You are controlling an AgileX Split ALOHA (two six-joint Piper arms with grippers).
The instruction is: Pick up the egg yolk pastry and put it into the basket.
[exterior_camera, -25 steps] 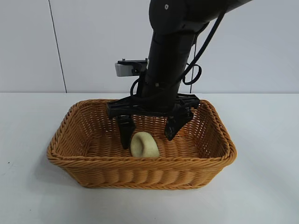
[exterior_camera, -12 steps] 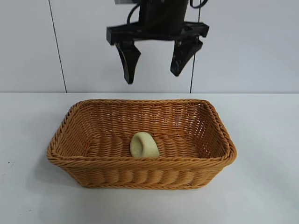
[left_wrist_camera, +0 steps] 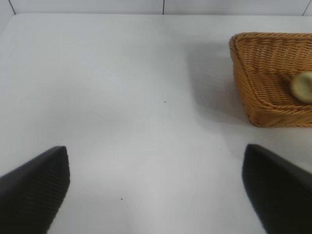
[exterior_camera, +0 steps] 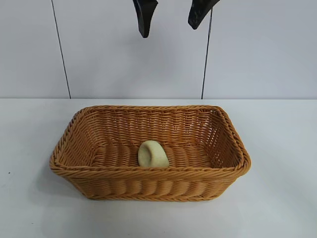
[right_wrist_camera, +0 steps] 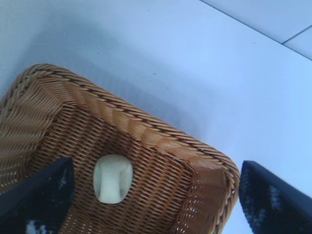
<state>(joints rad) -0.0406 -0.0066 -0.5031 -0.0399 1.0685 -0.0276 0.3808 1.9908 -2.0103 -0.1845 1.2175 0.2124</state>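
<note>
We see right gripper [exterior_camera: 171,17] risen well above basket [exterior_camera: 148,186] since earlier, jaws apart, empty; one egg yolk pastry [exterior_camera: 152,154] inside, probably on edge.

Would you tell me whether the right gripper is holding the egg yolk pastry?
No, the egg yolk pastry lies on the floor of the basket, while the right gripper hangs open and empty high above it.
</note>
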